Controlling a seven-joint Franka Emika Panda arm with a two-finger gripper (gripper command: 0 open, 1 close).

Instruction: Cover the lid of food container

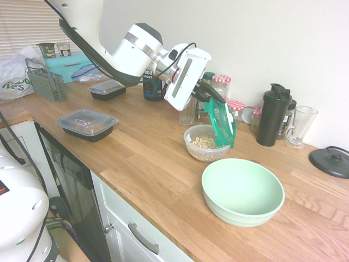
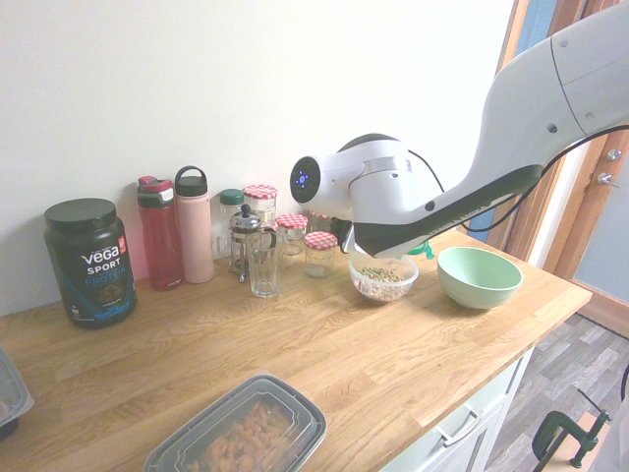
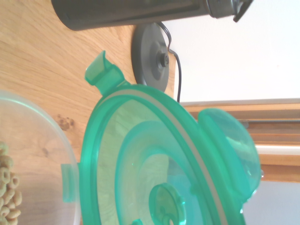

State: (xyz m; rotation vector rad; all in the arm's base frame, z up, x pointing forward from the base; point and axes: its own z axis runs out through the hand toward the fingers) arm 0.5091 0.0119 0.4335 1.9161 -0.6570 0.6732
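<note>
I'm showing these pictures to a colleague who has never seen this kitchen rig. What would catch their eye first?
First, the green lid, held nearly on edge by the gripper with its jaws shut on it, just above the food container of cereal rings at mid-counter. Next, the big pale green bowl standing empty beside that container, nearer the counter's front edge. Then the jars with red checked lids along the wall behind.
</note>
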